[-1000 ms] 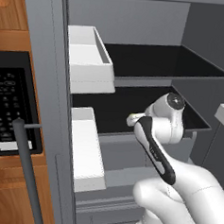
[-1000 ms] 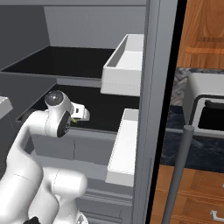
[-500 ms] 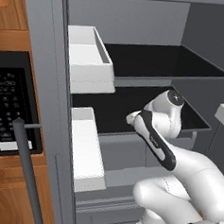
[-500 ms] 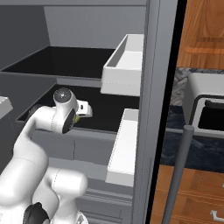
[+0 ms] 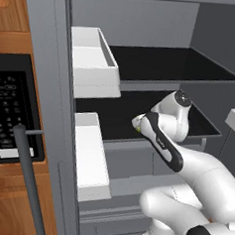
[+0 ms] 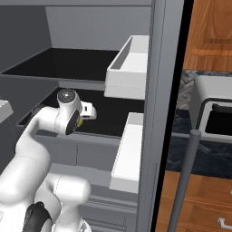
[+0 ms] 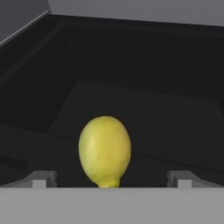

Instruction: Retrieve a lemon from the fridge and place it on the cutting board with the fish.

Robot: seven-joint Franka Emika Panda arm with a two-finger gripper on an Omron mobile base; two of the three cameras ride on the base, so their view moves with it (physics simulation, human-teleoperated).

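The lemon, a yellow-green oval, is seen lying on the dark lower shelf inside the open fridge, centred between the two finger tips in the hand view. The end effector is held spread wide, its tips flanking the fruit without touching it; nothing is gripped. In the left base view a sliver of yellow-green is glimpsed at the wrist. The step in hand is judged to be the approach for the grasp; next, the fingers would need to be advanced around the lemon and pressed together. The white door bins are seen holding nothing. The upper shelf is bare.
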